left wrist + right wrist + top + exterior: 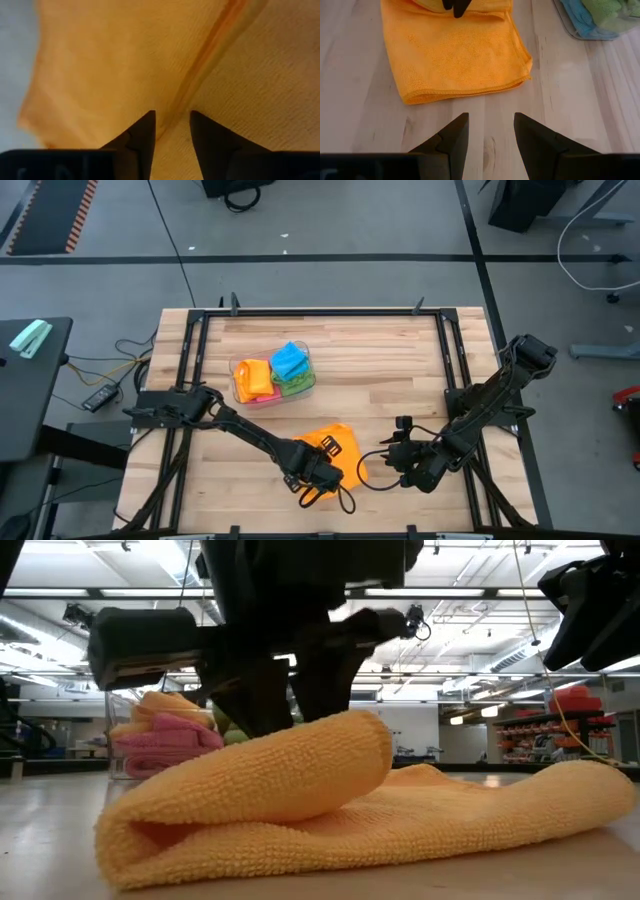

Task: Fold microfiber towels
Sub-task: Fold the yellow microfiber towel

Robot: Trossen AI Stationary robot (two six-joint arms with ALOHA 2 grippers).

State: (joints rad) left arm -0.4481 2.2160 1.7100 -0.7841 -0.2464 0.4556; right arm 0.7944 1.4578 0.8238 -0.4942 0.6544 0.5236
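An orange microfiber towel point(335, 452) lies folded on the wooden table, near the front edge. In the low view its near part point(270, 775) is curled over onto the layer below. My left gripper point(318, 478) points down over the towel's near-left part. Its fingers are apart, and an edge of the cloth point(200, 65) runs between the tips. My right gripper point(491, 125) stands open above bare table, a short way right of the towel point(455, 55), with nothing between its fingers. My left gripper comes at the towel from above, slanting down. Its fingertips point(147, 125) stand on either side of the hem of the folded-over layer point(172, 117). I cannot tell whether they touch the cloth.
A clear plastic tub point(240, 370) stands behind the towel at mid-table, holding folded orange, pink, blue and green towels point(285, 370). A dark frame rail point(190, 350) runs round the tabletop. Bare wood lies to the right and to the far right.
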